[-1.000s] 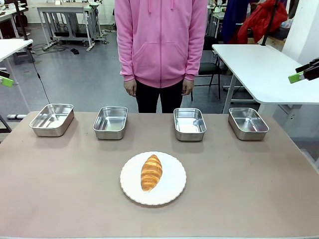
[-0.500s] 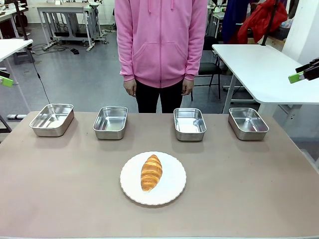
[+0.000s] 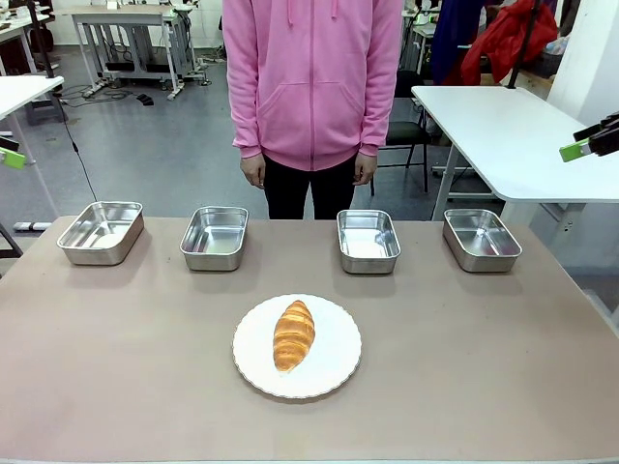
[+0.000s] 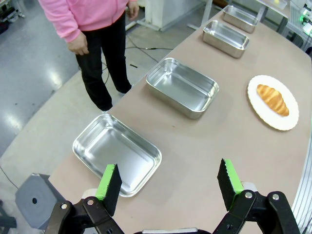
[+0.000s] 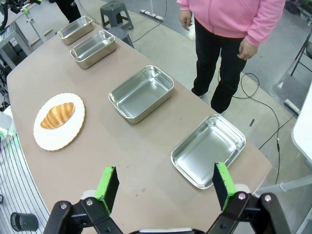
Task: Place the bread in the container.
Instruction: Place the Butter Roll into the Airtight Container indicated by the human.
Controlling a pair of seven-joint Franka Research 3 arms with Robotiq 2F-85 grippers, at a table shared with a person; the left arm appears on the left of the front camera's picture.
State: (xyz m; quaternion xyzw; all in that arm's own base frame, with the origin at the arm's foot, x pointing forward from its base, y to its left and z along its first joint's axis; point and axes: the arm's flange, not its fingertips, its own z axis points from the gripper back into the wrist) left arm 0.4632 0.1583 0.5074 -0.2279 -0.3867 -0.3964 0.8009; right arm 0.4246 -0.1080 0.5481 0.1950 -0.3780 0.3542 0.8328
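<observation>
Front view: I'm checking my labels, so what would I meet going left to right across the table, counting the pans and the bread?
In order: far-left pan → second pan → bread → third pan → far-right pan.

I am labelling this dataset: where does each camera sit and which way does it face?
Front: robot's side, facing across the table at the person; left gripper and right gripper at the edges.
Left wrist: above the table's left end, looking down along the pans; own open fingers below.
Right wrist: above the right end, likewise; own open fingers below.
Shared: both wrist views show the bread.
</observation>
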